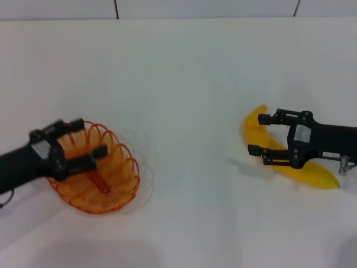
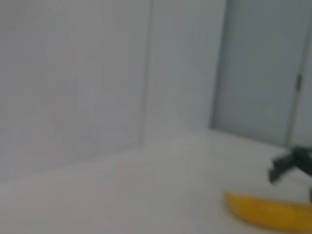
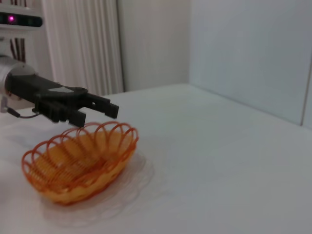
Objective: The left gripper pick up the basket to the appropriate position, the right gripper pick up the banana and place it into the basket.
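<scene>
The orange wire basket [image 1: 106, 187] rests on the white table at the left. My left gripper [image 1: 88, 138] is open and hovers just over the basket's far-left part, holding nothing. In the right wrist view the basket [image 3: 73, 165] sits below the left gripper [image 3: 95, 111]. The yellow banana [image 1: 318, 174] lies on the table at the right. My right gripper [image 1: 257, 134] is open and empty, hovering above the banana's middle with one finger on each side. The left wrist view shows the banana [image 2: 268, 212] with the right gripper [image 2: 282, 169] a little above it.
The white table [image 1: 184, 100] stretches between the basket and the banana. A pale wall with panel seams [image 1: 116, 8] runs along its far edge. White curtains [image 3: 83, 44] hang behind the left arm.
</scene>
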Motion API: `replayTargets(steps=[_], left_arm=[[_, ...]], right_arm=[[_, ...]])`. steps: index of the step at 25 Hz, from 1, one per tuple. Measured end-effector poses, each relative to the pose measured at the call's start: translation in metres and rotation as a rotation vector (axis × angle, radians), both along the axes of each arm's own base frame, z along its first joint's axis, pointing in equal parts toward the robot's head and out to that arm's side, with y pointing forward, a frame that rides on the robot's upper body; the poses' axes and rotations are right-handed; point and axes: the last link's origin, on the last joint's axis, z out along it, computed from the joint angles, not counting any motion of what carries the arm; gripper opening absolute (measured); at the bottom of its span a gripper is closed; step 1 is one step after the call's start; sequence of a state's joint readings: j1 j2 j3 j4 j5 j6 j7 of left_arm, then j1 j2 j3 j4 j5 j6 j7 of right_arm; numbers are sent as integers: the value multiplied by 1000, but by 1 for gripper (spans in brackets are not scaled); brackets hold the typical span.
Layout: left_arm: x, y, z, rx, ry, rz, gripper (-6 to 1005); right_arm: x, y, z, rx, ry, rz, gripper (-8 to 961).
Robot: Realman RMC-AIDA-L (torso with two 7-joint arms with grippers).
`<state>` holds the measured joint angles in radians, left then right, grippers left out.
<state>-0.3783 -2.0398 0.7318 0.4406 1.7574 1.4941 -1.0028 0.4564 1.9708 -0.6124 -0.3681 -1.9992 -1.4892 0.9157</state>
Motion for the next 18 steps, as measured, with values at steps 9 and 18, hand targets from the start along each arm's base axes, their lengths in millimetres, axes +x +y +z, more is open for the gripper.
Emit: replayTargets(steps=[9,18], left_arm=[[-9,24,67,117,-66,187,883],[32,60,98,-183,439,117,875]], right_arm=[[0,4,8,57,41,-17,788],[-2,5,8,46,34,-8,788]])
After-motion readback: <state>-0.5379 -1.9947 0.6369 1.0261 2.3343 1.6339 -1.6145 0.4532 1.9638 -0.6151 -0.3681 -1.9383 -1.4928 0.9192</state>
